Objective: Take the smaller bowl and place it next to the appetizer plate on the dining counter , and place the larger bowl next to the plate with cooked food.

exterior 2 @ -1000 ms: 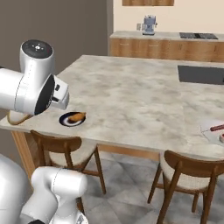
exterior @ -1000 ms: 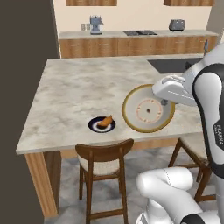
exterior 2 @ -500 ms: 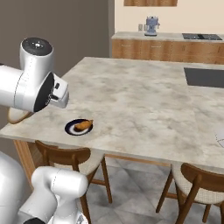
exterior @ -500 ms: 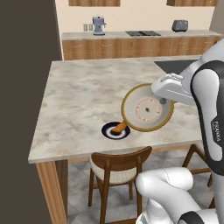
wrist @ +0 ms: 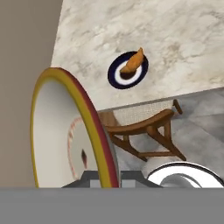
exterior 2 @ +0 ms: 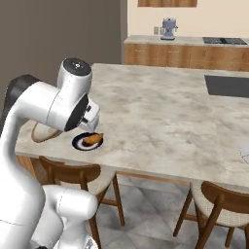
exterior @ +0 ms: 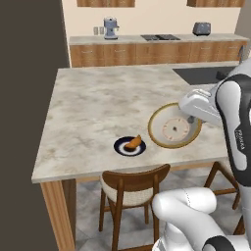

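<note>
My gripper (exterior: 192, 116) is shut on the rim of the smaller bowl (exterior: 174, 127), a shallow pale bowl with a gold-yellow rim, held tilted just above the dining counter (exterior: 98, 105). In the hand view the smaller bowl (wrist: 65, 131) stands on edge at the left, the gripper (wrist: 103, 177) clamped on its rim. The appetizer plate (exterior: 130, 145), dark navy with an orange-brown piece of food, lies near the counter's front edge, a short way left of the bowl. The appetizer plate (exterior 2: 87, 141) and the appetizer plate (wrist: 128, 70) show the same. The larger bowl is out of view.
A dark inset sink (exterior: 201, 74) sits at the counter's far right. Wooden chairs (exterior: 132, 184) stand under the front edge. The edge of a pale plate (exterior 2: 244, 151) shows at the right border. A back counter carries a coffee machine (exterior: 111, 28).
The whole picture shifted as the base drove along the counter, then settled. The gripper, still holding the bowl, has come a little lower and to the right of the navy plate.
</note>
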Robot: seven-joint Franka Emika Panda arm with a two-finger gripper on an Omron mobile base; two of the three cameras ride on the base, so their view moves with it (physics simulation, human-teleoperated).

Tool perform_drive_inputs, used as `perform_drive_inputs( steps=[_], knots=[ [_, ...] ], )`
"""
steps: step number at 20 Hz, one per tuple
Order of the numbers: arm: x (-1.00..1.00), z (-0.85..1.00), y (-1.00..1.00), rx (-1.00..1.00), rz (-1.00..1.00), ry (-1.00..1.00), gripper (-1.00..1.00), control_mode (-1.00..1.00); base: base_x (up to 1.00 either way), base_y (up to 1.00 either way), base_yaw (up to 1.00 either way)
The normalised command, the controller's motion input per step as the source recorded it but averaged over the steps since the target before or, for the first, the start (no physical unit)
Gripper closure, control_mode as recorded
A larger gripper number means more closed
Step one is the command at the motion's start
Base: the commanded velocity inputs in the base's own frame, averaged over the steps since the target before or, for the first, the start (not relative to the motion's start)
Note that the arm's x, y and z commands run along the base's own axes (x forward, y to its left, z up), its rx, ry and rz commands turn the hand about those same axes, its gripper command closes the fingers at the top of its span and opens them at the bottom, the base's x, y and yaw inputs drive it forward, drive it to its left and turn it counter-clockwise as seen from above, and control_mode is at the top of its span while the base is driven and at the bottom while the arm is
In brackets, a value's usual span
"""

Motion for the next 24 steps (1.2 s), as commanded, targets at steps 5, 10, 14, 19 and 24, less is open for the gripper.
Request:
perform_drive_inputs(
  steps=[5,10,14,19,24],
  knots=[
    [0.18,-0.32,-0.37,0.28,-0.34,0.03,1.00,-1.00,0.00,0.00,0.00],
    [0.06,-0.38,-0.33,0.12,-0.35,0.01,1.00,-1.00,0.00,0.00,0.00],
    [0.09,-0.29,-0.88,0.14,-0.26,0.18,1.00,-1.00,0.00,0.00,0.00],
    [0.51,-0.34,-0.45,0.27,-0.11,0.27,1.00,-1.00,0.00,0.00,0.00],
    [0.62,-0.36,-0.01,0.18,-0.01,0.19,1.00,-1.00,0.00,0.00,0.00]
  ],
)
